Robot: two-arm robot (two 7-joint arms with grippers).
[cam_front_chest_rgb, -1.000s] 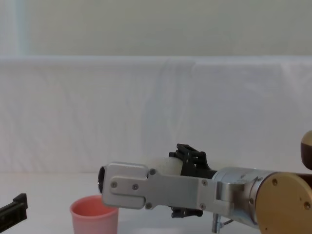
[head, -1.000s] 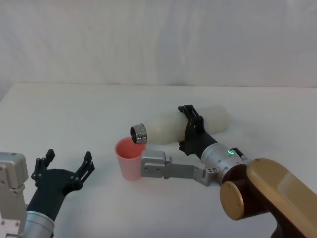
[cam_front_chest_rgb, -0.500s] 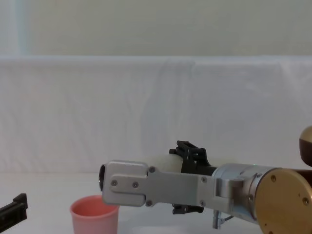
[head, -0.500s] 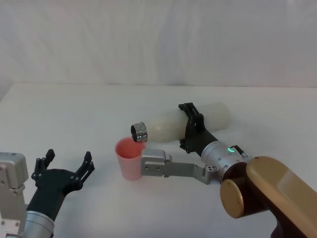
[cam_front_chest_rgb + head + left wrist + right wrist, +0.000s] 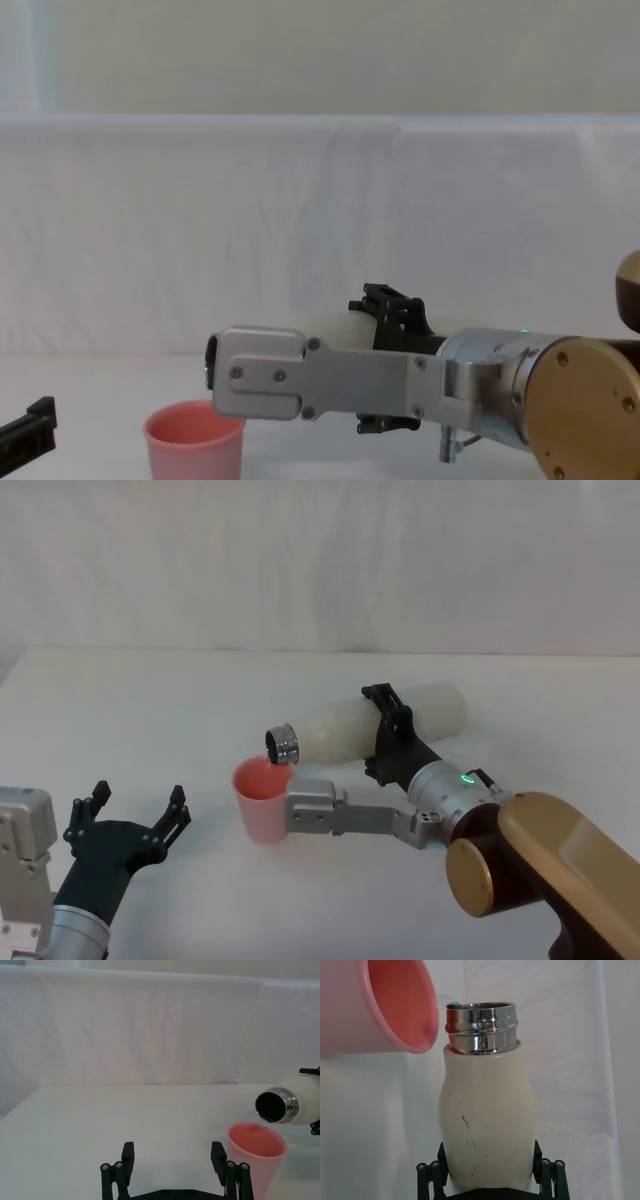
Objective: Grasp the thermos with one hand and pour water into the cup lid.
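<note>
The right gripper (image 5: 388,735) is clamped round the middle of the cream-white, dark-specked thermos (image 5: 350,730), which lies nearly sideways, steel neck tipped over the pink cup lid (image 5: 262,798), while the left gripper (image 5: 128,822) sits spread open nearby.

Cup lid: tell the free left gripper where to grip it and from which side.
Grip the cup lid across its tapered pink wall, below the rolled rim, approaching level from the robot's left. It stands upright, and the tilted thermos, held by the right gripper, blocks its top. The left gripper is open.
</note>
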